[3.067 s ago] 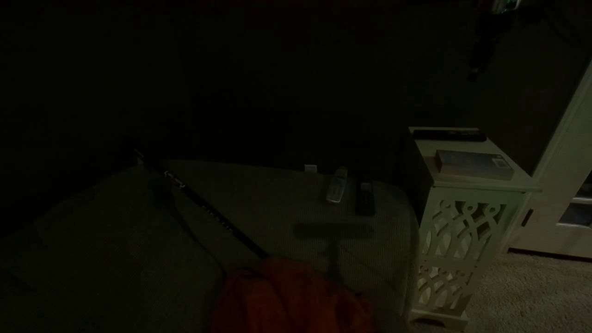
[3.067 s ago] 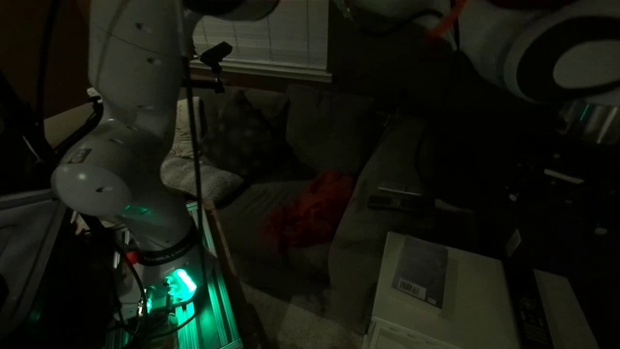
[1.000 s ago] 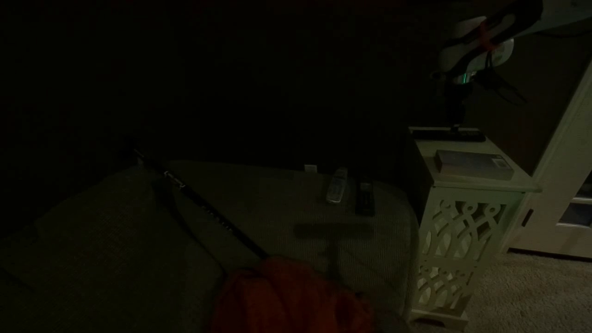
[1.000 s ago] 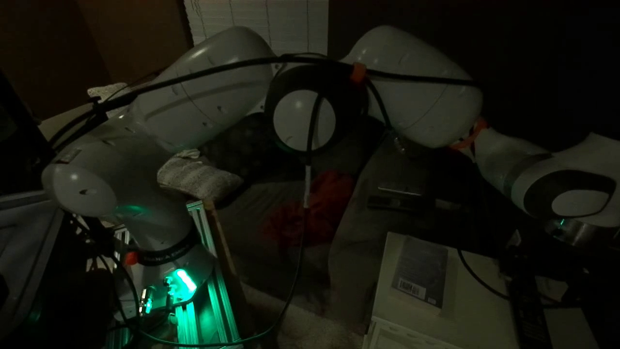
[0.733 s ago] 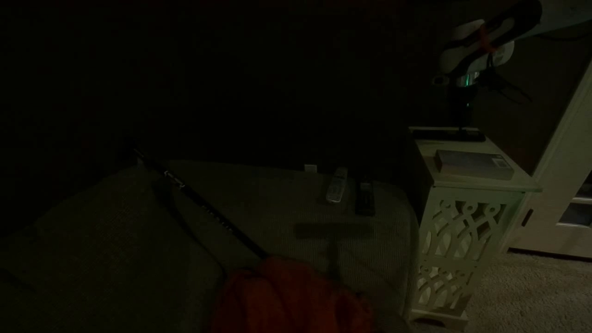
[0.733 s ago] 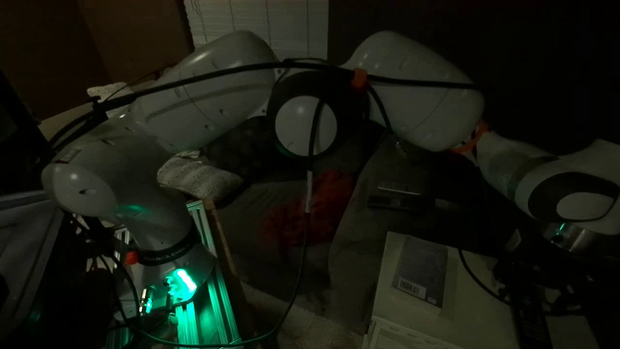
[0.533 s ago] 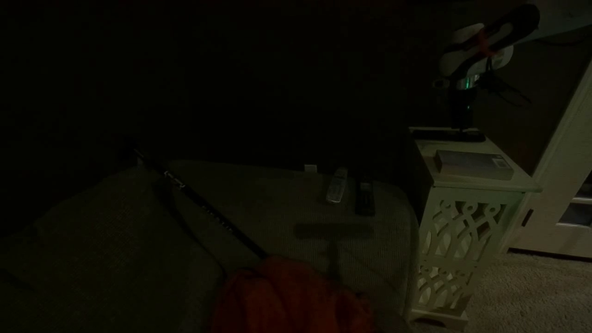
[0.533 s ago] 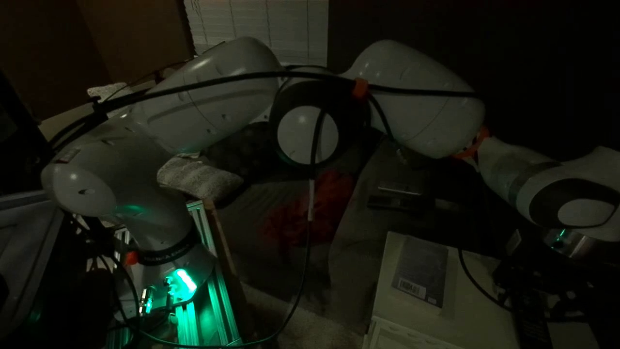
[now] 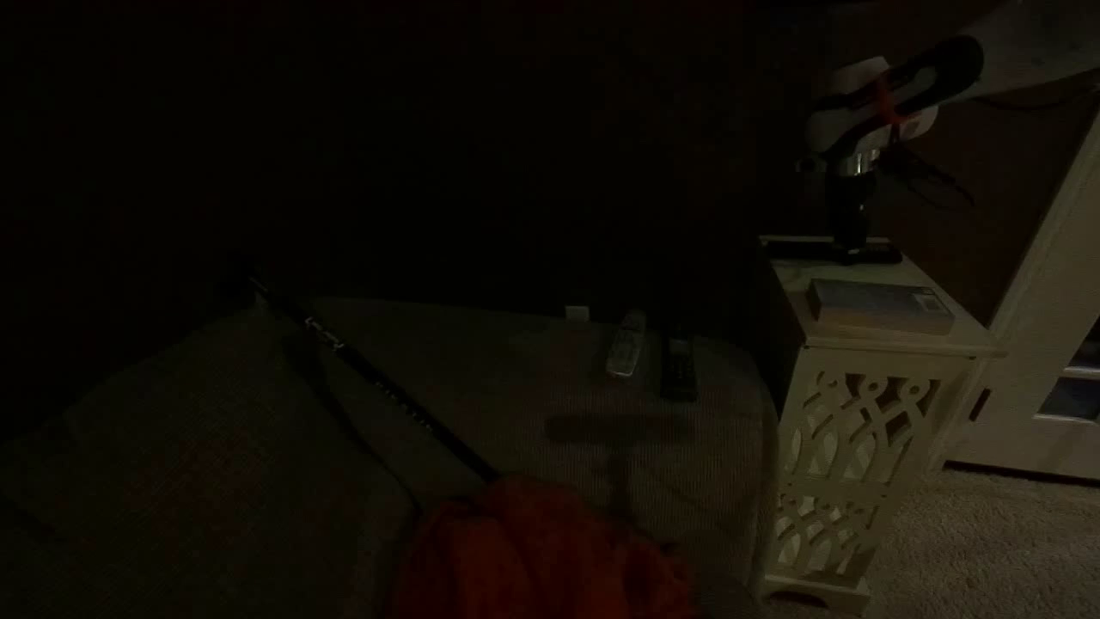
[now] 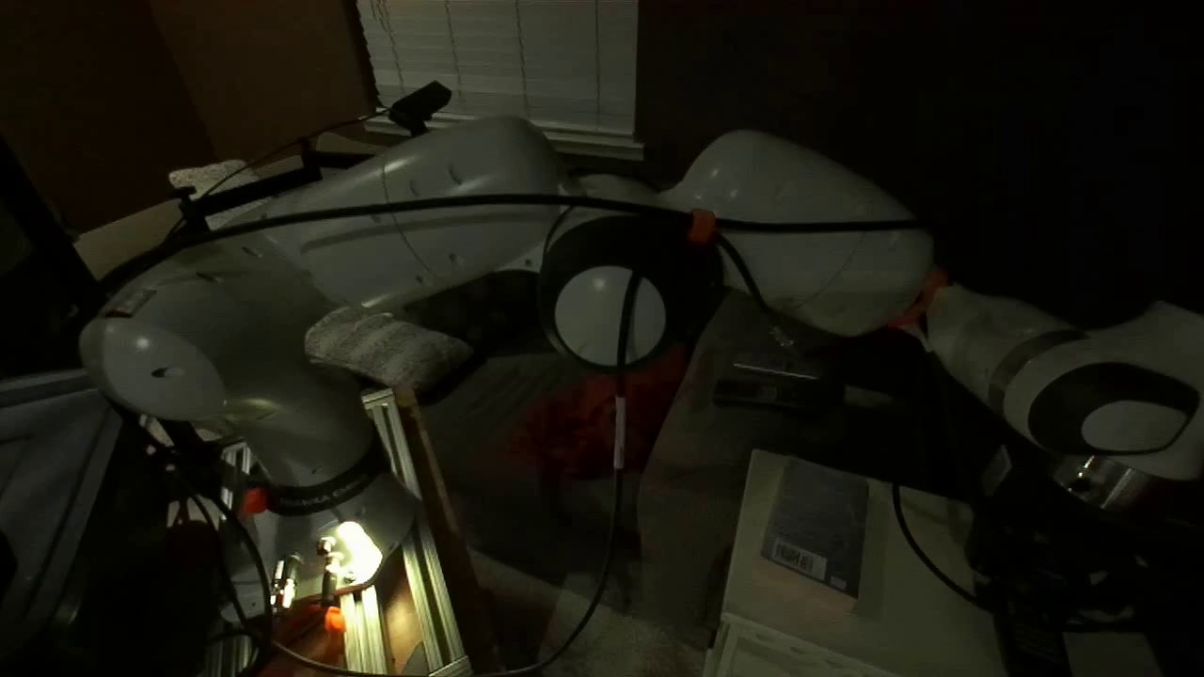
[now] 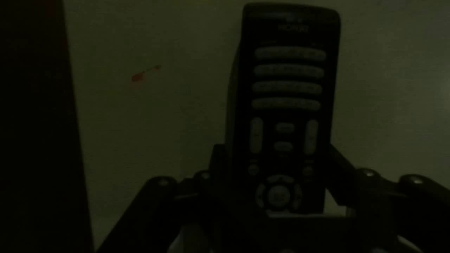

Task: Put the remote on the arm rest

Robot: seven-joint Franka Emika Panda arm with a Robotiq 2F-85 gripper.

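Note:
A black remote (image 11: pixel 284 112) with pale buttons lies on the white lattice-sided stand, its lower end hidden by the gripper in the wrist view. My gripper (image 11: pixel 276 151) points down over it, one finger beside each long side. In an exterior view the gripper (image 9: pixel 851 249) meets the black remote (image 9: pixel 795 250) at the stand's far end; in an exterior view that spot is very dark. The couch's arm rest (image 9: pixel 516 395) spreads beside the stand. On it lie a pale grey remote (image 9: pixel 626 346) and a dark remote (image 9: pixel 679 365), side by side.
On the near part of the white stand (image 10: pixel 903 583) sits a book (image 10: pixel 814 527). An orange-red cloth (image 9: pixel 533 559) and a long black pole (image 9: pixel 404 404) lie across the couch. A cable (image 10: pixel 616 527) hangs from the arm. The room is dim.
The arm swung in over the stand and came down to the black remote. In the last half second the jaws began to close toward its sides. The base light turned from green to white.

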